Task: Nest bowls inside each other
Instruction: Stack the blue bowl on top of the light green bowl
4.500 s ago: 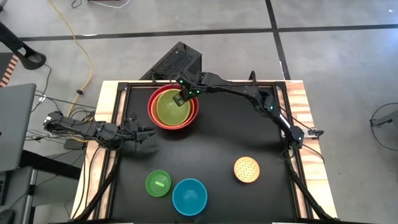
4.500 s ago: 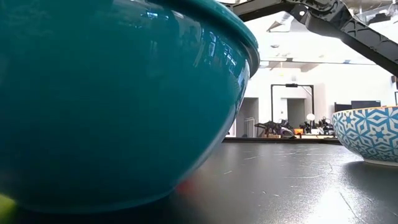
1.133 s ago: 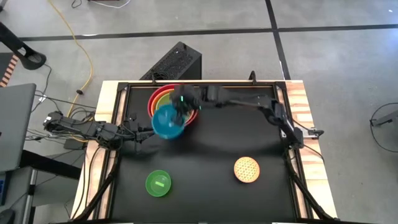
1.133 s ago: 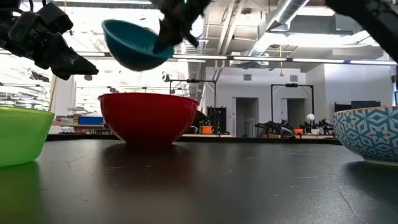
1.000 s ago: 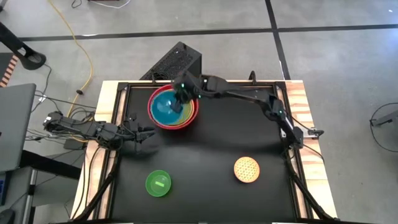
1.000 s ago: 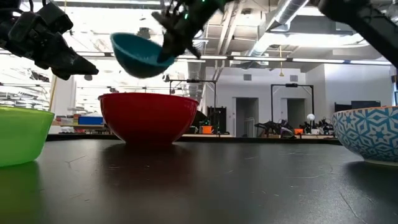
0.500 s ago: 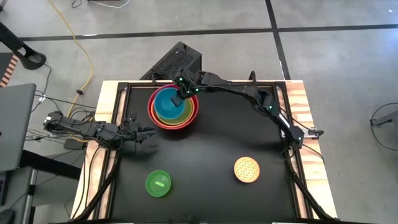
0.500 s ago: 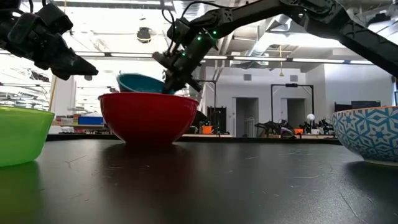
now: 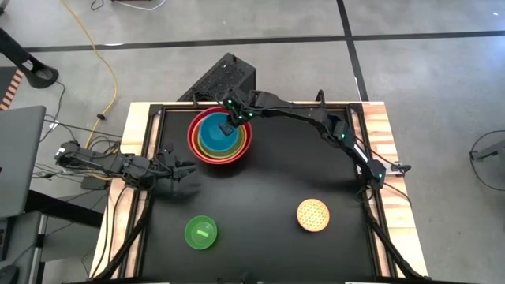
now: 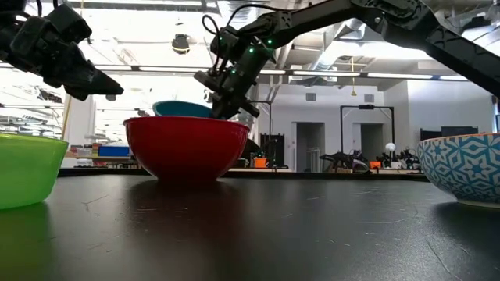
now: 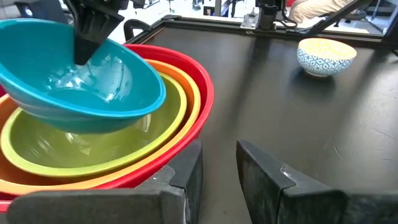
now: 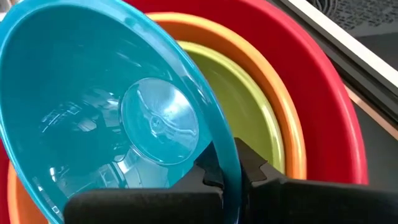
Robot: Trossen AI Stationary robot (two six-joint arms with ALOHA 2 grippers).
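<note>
A large red bowl [image 9: 244,147] stands at the table's far left-centre, with an orange bowl [image 11: 186,93] and an olive-green bowl [image 11: 93,146] nested in it. The blue bowl [image 9: 215,132] is only partly inside them, and my right gripper [image 9: 230,123] is shut on it. The small bright green bowl [image 9: 200,233] and the dotted yellow bowl [image 9: 313,214] stand apart on their bases near the front. My left gripper [image 9: 180,169] hangs at the table's left, narrowly open with nothing between its fingers. My right gripper holds the blue bowl's rim [image 12: 225,152] on its far right side, one finger [image 12: 208,169] inside the bowl and one [image 12: 256,173] outside. The fingers slant down from the far right. The bowl is slightly tilted inside the olive-green bowl; whether it rests there I cannot tell.
The table has a raised black frame [image 9: 260,105] around it. Open black tabletop [image 9: 268,189] lies between the stack and the two small bowls. In the low view the green bowl [image 10: 27,168] fills the left edge and the patterned bowl [image 10: 461,168] the right.
My right gripper has gone down and a little toward the far edge with the blue bowl. The bowl hung clear above the red bowl a second ago; now it is partly sunk into the stack, with only its rim showing above the red rim in the low view.
</note>
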